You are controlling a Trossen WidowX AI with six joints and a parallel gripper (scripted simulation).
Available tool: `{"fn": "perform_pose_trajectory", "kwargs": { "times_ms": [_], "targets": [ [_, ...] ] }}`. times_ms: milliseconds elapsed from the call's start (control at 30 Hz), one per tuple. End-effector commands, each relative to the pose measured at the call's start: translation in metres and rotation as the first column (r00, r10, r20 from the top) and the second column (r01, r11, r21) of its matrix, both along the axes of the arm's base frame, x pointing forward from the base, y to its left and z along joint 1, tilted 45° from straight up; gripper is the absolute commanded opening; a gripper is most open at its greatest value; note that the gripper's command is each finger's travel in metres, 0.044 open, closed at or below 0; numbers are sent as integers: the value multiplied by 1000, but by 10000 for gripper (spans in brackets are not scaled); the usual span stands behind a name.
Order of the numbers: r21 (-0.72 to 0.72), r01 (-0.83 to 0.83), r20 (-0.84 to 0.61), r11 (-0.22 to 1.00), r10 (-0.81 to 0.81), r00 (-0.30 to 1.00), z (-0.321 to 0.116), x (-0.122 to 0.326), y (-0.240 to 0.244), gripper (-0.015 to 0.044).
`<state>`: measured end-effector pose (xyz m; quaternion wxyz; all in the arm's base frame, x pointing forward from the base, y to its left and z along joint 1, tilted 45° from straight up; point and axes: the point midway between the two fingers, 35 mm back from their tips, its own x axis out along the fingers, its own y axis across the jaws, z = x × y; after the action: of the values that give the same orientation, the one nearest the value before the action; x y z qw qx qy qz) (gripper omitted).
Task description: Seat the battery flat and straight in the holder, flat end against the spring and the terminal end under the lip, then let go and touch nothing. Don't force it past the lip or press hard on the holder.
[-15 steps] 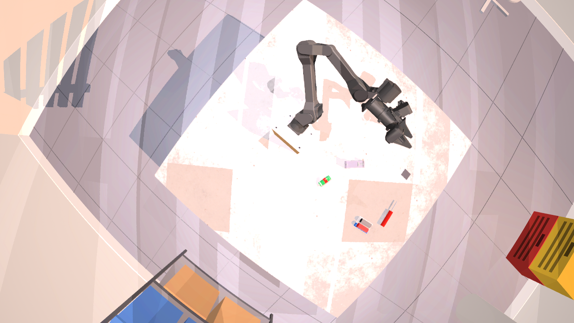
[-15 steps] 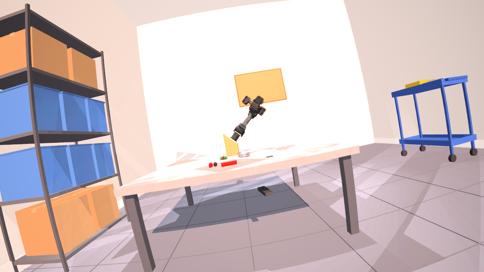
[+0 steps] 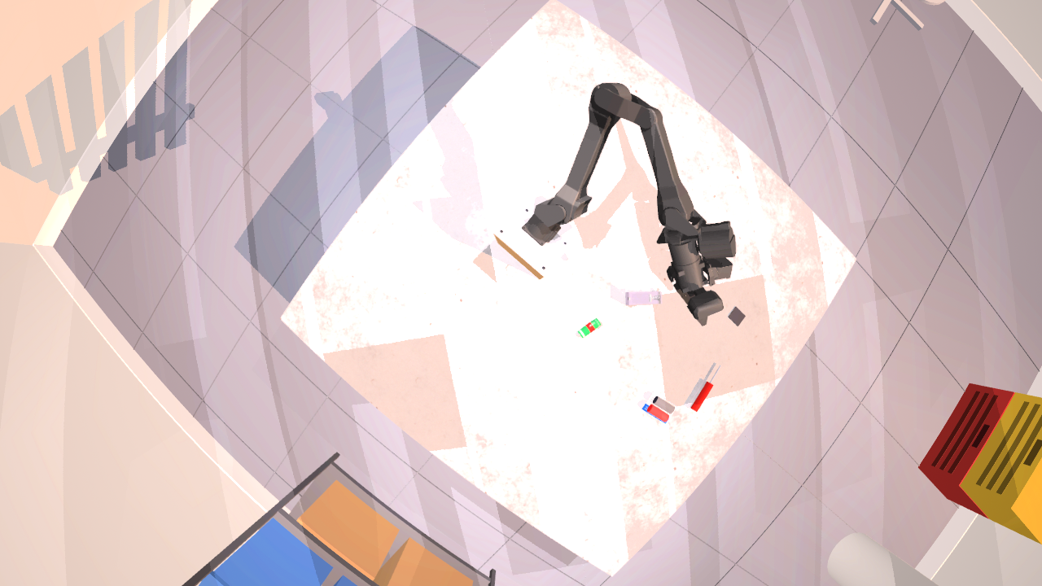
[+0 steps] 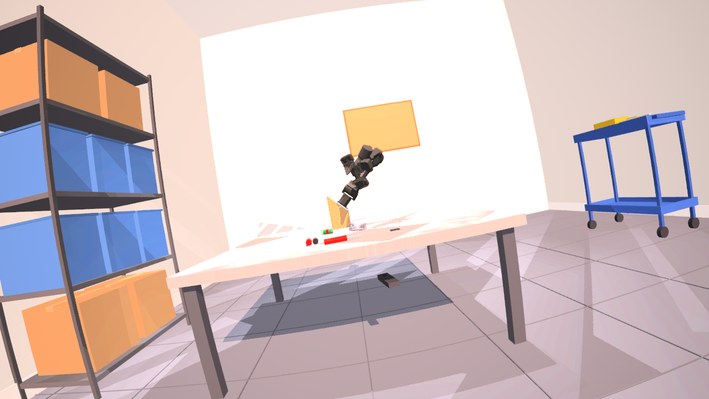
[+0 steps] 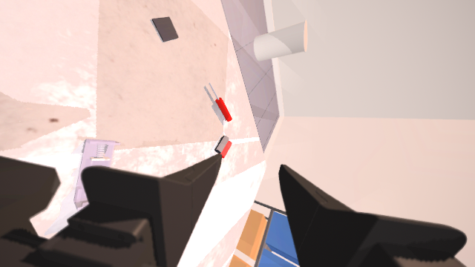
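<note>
The battery, which I take to be the short green-and-red cylinder (image 3: 589, 327) though I can't be sure of it, lies loose on the desk (image 3: 510, 437) just right of centre in the top view. It is apart from the pale holder (image 3: 642, 297) up and to its right. The holder's bay is bare, so nothing of the seating is done. I judge pickup, alignment, insertion and release all remain. My tool (image 3: 703, 317) sits just right of the holder in that view, jaws partly parted and gripping nothing. The wrist view confirms this: only desk, wall and the shelf's bins show between my fingers, and it shows the holder's spring (image 5: 101, 150) at middle left, which the top view is too small to resolve. But it misses the green cylinder entirely and shows a grey-and-red cylinder (image 5: 223, 145) at centre instead. The exterior view shows that my tool is raised well above the desk.
</note>
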<state>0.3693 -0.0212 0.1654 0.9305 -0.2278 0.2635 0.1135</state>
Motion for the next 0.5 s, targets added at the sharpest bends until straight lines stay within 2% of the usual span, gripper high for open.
{"fn": "perform_pose_trajectory", "kwargs": {
  "times_ms": [0, 233, 467],
  "targets": [
    [-78, -221, -258, 972, 195, 946, -76, -3, -11, 244],
    [14, -485, -458, 874, 437, 774, -154, -27, -17, 244],
    [231, -678, -473, 698, 690, 549, -218, -67, -12, 244]
  ]
}}
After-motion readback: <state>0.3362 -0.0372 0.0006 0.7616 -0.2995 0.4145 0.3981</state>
